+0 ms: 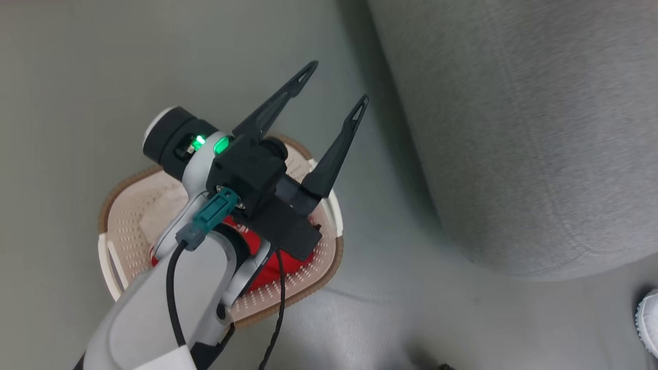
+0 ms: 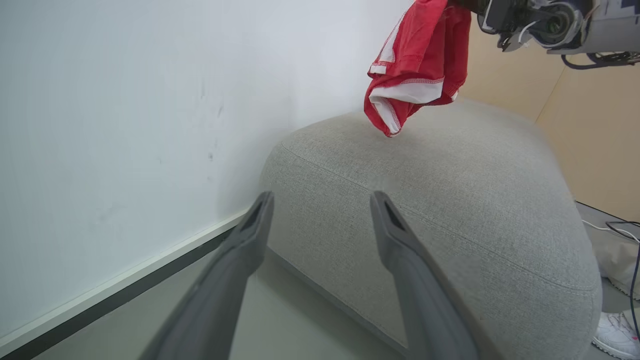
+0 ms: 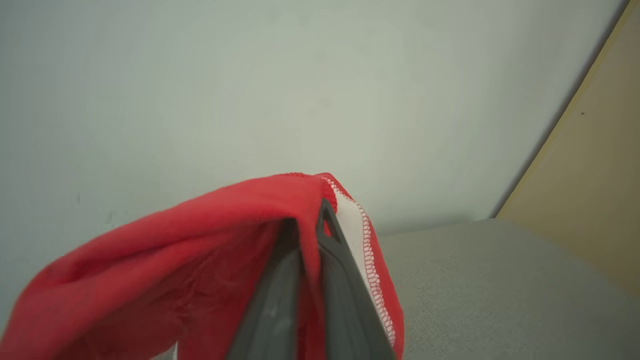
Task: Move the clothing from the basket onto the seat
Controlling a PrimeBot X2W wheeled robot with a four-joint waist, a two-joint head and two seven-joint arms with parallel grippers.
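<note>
Right wrist view shows the right gripper clamped on a red jersey above the seat — the carry step, I judge — so next it should lower and let go, while the left gripper hangs spread wide over the basket, more red clothing inside.

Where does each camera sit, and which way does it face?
Head view: high up, looking down at the basket of red clothing and the seat; left gripper open above the basket.
Left wrist view: behind that gripper's fingers, facing the seat and wall; a red jersey hangs above the seat.
Right wrist view: behind the right gripper, shut on that jersey, facing wall and seat.
Shared: seat in all three; jersey in both wrist views.
</note>
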